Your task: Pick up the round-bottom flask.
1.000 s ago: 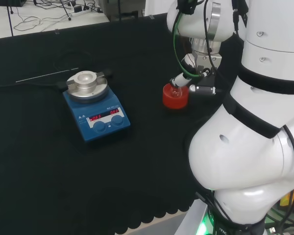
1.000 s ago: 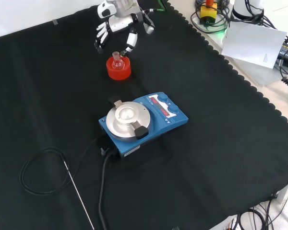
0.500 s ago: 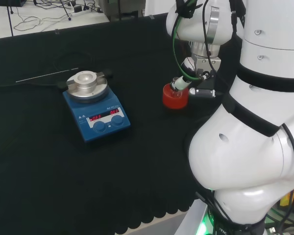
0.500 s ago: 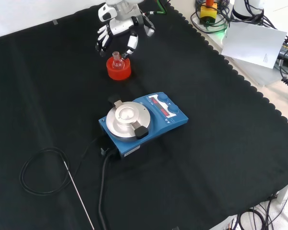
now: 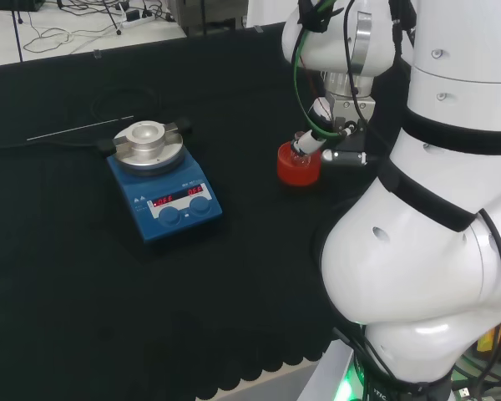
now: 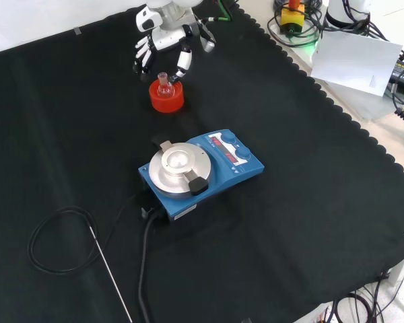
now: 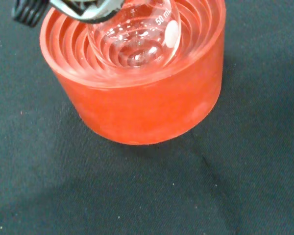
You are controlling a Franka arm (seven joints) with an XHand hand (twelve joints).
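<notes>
A small clear round-bottom flask [image 6: 164,83] [image 5: 300,147] [image 7: 137,34] sits upright in a red ribbed ring stand [image 6: 166,99] [image 5: 297,168] [image 7: 137,107] on the black cloth. The black and white hand [image 6: 163,39] [image 5: 327,132] hangs just above and behind the flask, its fingers fairly straight and spread to either side of the neck. One fingertip [image 6: 178,73] [image 7: 83,10] is right at the neck, and I cannot tell whether it touches. The other fingers [image 6: 142,59] stand apart from the flask.
A blue hotplate stirrer [image 6: 203,168] [image 5: 164,189] with a round metal top stands in the middle of the cloth. Its black cable [image 6: 54,242] coils beside a thin metal rod [image 6: 111,276]. The arm's white links [image 5: 434,209] are at the head view's right.
The hand has come down slightly and closer to the flask's neck. The flask and the red stand have not moved.
</notes>
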